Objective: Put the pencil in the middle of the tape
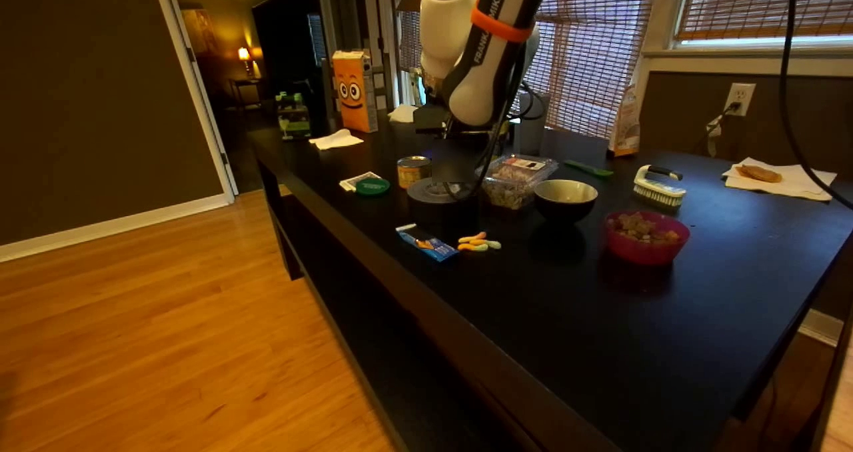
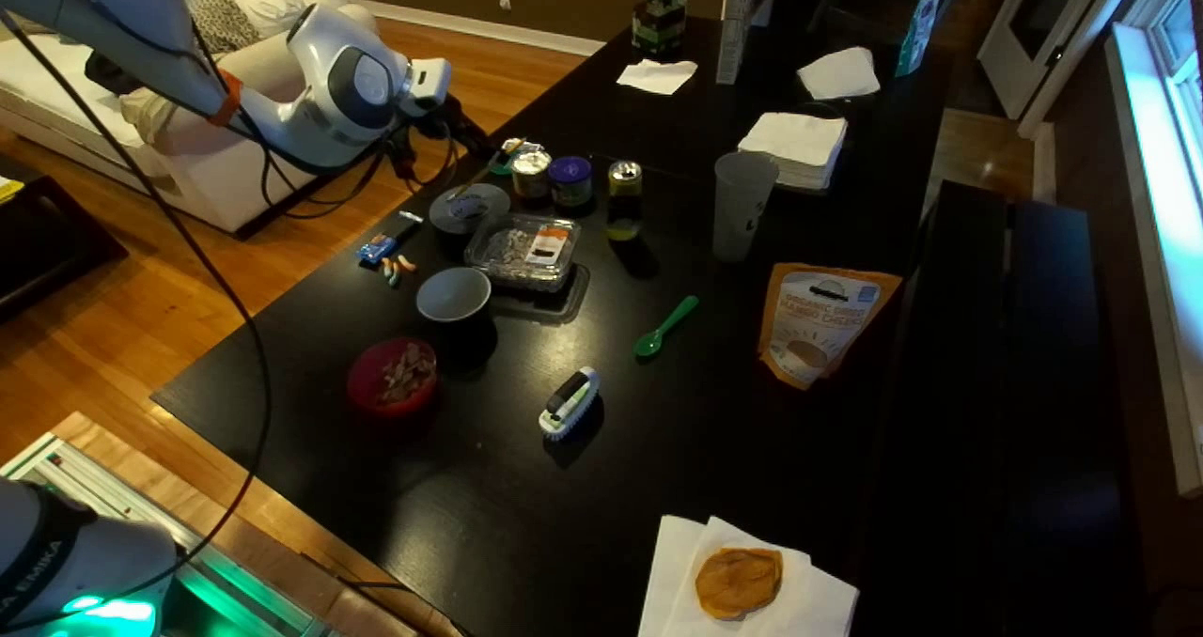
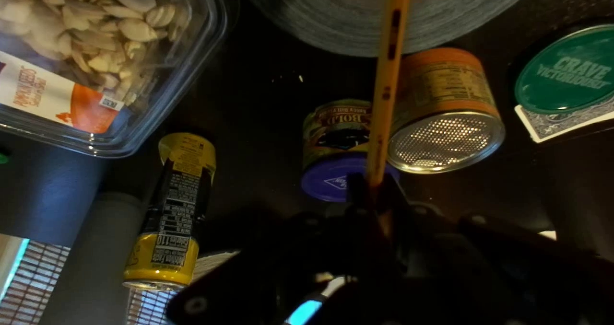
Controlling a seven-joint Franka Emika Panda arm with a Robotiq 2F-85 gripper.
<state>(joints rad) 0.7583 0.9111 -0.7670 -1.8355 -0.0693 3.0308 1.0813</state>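
Observation:
The yellow pencil (image 3: 386, 83) is pinched between the fingertips of my gripper (image 3: 375, 183) in the wrist view. It runs from the jaws up past the top edge of that view, crossing in front of the grey tape roll (image 3: 331, 28). In an exterior view, my gripper (image 2: 489, 151) holds the pencil (image 2: 486, 167) slanted, its lower end over the tape's top (image 2: 444, 210). I cannot tell whether the tip touches the tape. The tape also shows in an exterior view (image 1: 423, 192) under the dark, unclear gripper. The pencil cannot be made out there.
A clear box of seeds (image 2: 507, 252), a pale-lined dark bowl (image 2: 453, 295) and a red bowl (image 2: 376, 388) stand near the tape. An orange can (image 3: 443, 87), a purple-lidded can (image 3: 326, 174) and a yellow-black can (image 3: 175, 210) stand close by. A blue wrapper (image 1: 430, 245) lies in front.

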